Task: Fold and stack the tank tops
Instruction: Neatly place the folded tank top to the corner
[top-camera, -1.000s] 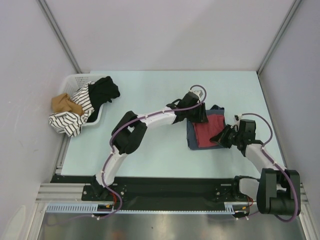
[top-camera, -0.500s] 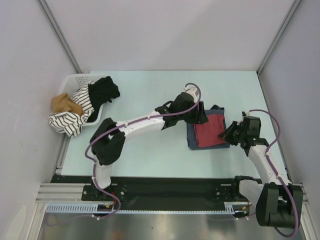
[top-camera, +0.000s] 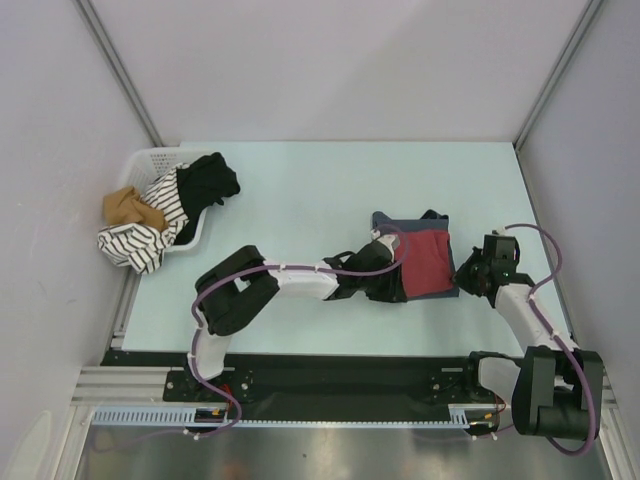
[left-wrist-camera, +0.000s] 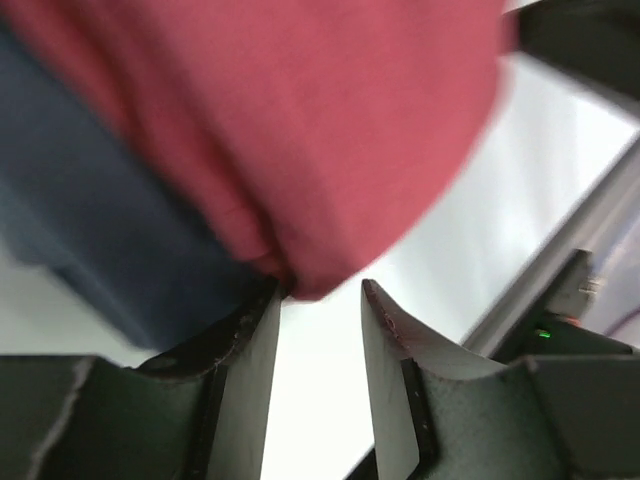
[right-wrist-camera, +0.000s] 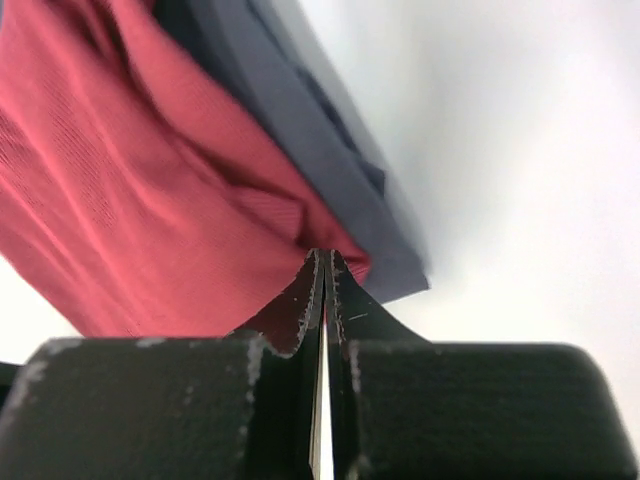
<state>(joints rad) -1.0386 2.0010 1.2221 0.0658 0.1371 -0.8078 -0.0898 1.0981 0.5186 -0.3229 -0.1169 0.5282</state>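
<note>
Cloth lies stacked on the right half of the pale table (top-camera: 300, 190) — the folded brick-red tank top (top-camera: 428, 262) on the slate blue-grey tank top (top-camera: 398, 222), which shows along the far side. The left gripper (left-wrist-camera: 320, 300) sits at the stack's near left corner, its jaws narrowly apart with bare table between them and the red fold just at their tips. The right gripper (right-wrist-camera: 325, 265) is at the stack's right edge, fingers pressed flat together against the red hem — whether any cloth is pinched I cannot tell.
</note>
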